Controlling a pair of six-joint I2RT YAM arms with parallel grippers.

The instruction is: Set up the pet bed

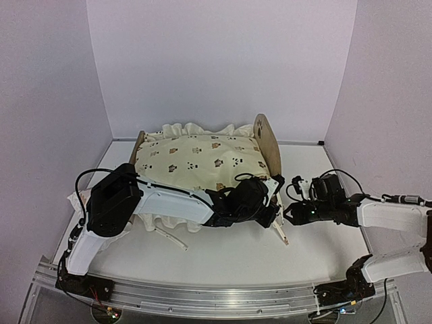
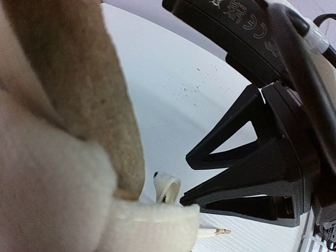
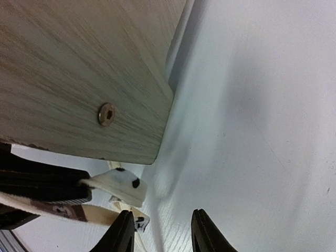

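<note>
The pet bed (image 1: 267, 138) stands mid-counter (image 1: 229, 256) toward the back edge, with 1 cream printed cushion (image 1: 196, 158) in it. At its near right corner the left fingers (image 1: 268, 214) clamp a cushion tie (image 3: 63, 210). Just beside them, the right fingers (image 3: 202, 231) stand narrowly apart, holding nothing.

We see white bench (image 1: 223, 260), matte, with fine lined grain showing in close wrist views. We note few dark specks on its surface in left wrist view. Plain pale lilac panels close it in: back wall (image 1: 223, 61), left wall (image 1: 40, 101), right wall (image 1: 395, 88). Aluminium rail (image 1: 216, 297) runs along near edge of bench. Light soft, even; we see only blurred shadows on bench.
</note>
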